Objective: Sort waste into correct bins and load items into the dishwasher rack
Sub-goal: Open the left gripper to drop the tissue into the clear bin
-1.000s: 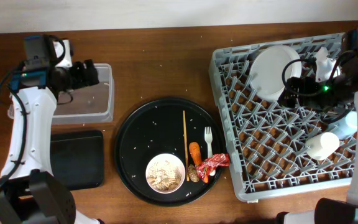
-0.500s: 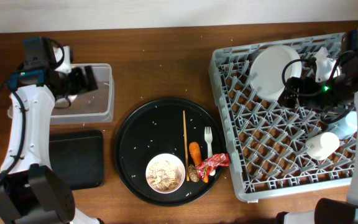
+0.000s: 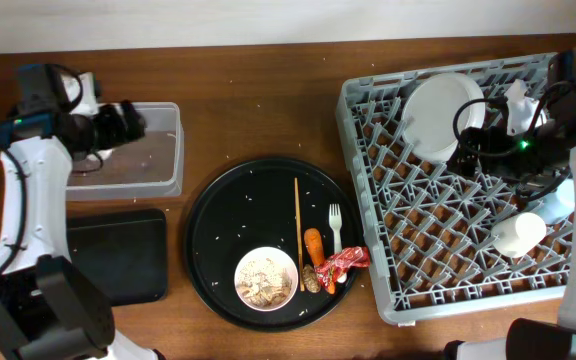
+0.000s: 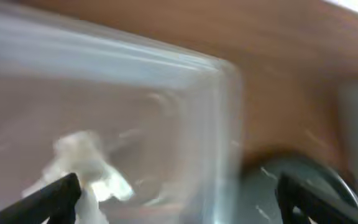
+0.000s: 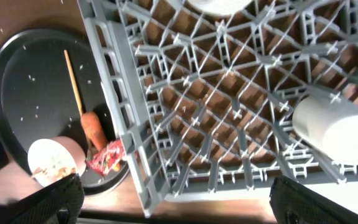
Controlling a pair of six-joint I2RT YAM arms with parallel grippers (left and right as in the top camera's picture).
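Overhead
Left gripper: jaws spread wide, holding nothing; it hangs over the clear plastic rectangular tub at the left of the table.
Right gripper: jaws spread wide, holding nothing; it is over the large grey plastic rack, just beside the pale round plate that stands tilted among the pegs.
Thin wooden chopstick: lies on the large round black tray, long axis running from the far side to the near side of the table.
White plastic fork: parallel to the chopstick, tines toward the far side.
Orange carrot piece: between chopstick and fork, with the crumpled red wrapper just beside it.
White bowl: upright on the round tray, beige scraps inside.
Flat black rectangular tray: near side of the tub.
Cream cup: on its side in the rack.

Left wrist
Left gripper: blurred, fingertips far apart at both lower corners, nothing between them.
Small white tissue wad: inside the tub, near the left-hand fingertip in this view.

Right wrist
Right gripper: fingertips wide apart, nothing held, above the rack.
Chopstick: its lower end meets the carrot piece.
Cream cup: lying on the pegs.
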